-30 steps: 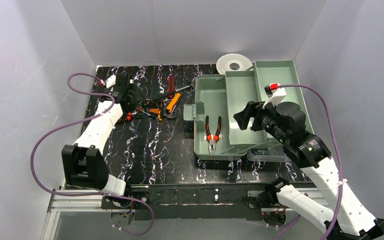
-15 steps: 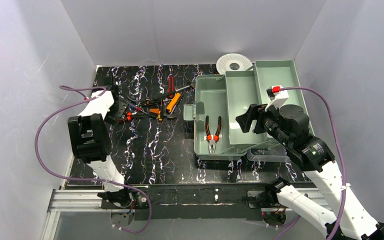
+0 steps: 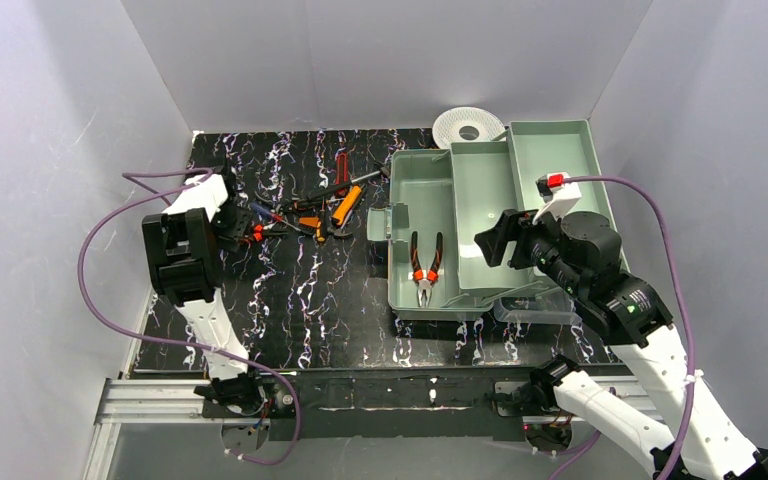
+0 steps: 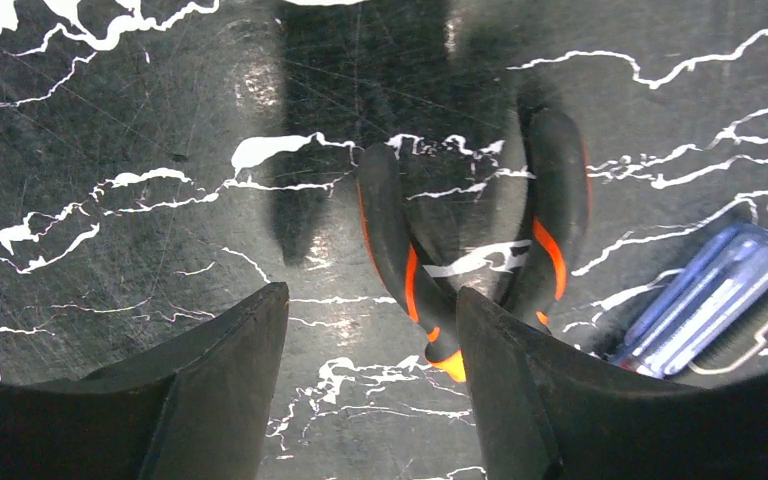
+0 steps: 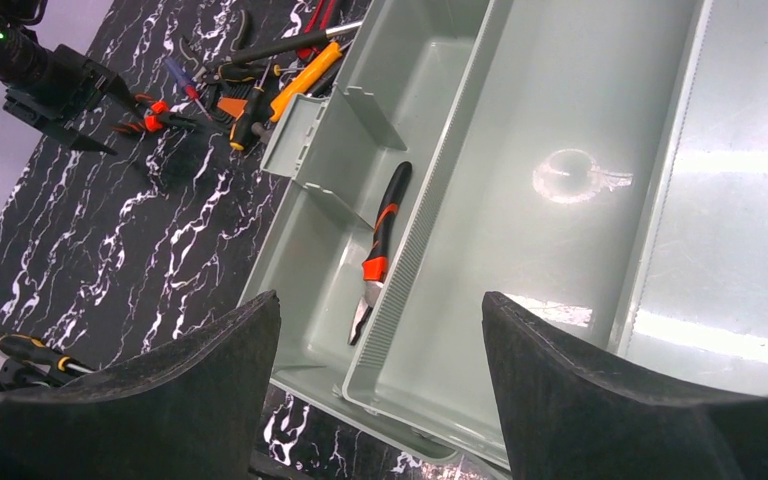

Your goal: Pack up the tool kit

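Left wrist view is showing the left gripper (image 4: 370, 300), fingers spread, hovering over small black-and-orange-handled pliers (image 4: 397, 240) mid-frame. The right gripper (image 5: 380, 310), likewise spread, is hanging above the large rectangular pale-green plastic box (image 5: 560, 250) filling its frame's right.

The bench (image 4: 110, 120) is glossy black with white marble veining — fine scratches show up close. The box (image 5: 580, 120) is smooth pale-green plastic, shiny where light catches it. The pliers (image 4: 385, 230) have matt black-and-orange grips; the screwdriver (image 4: 705, 300) handle is translucent blue plastic.
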